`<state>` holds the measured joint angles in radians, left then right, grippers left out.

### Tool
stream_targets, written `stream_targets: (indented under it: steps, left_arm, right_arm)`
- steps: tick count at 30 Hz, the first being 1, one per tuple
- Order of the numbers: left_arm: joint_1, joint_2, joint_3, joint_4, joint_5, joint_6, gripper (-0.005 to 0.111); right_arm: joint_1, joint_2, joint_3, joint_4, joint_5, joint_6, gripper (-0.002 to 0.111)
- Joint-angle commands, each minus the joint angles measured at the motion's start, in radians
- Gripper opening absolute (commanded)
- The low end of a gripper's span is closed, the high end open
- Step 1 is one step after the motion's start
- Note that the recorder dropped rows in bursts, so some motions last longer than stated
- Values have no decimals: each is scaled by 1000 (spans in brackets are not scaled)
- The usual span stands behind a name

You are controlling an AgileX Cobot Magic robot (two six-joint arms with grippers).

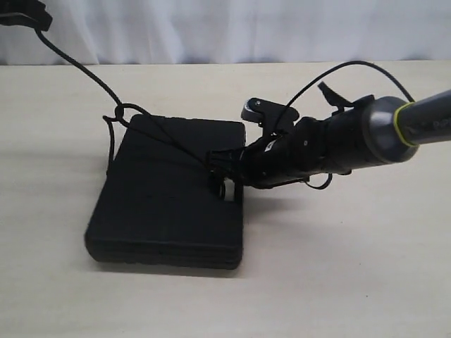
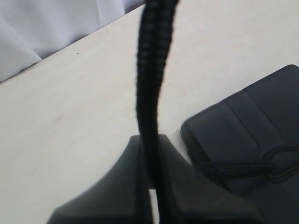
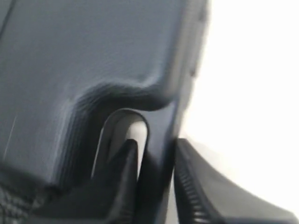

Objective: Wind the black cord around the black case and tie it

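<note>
- Left gripper (image 2: 152,142) is clamped on the black cord (image 2: 152,70), up beyond the far-left corner of the black case (image 1: 169,197).
- Cord loops at that corner and crosses the lid.
- Right gripper (image 3: 155,144) pinches the case's handle bar, one finger in the cut-out.
- Case rests on the table (image 1: 338,267).

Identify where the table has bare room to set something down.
Free: table in front of the black case and to its left. Crowded: far-left corner, where the black cord loops, and handle edge, held by the right gripper.
</note>
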<state>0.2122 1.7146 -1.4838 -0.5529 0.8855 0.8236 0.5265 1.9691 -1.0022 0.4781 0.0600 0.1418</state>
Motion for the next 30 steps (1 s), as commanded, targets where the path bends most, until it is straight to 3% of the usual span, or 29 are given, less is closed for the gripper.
stream_targets:
  steps: [1, 15, 25, 30]
  left_arm:
    - [36, -8, -6, 51, -35, -60, 0]
    - [200, -8, 7, 186, 0, -176, 0]
    - [221, 23, 201, 254, -203, -178, 0]
    - [288, 50, 204, 256, -244, -204, 0]
  right_arm:
    - [-102, -27, 2, -23, 39, -22, 4]
    - [-351, -32, 2, -23, 16, -56, 4]
    - [-363, -30, 2, -23, -24, -54, 4]
    - [-363, -30, 2, -23, -29, -56, 4]
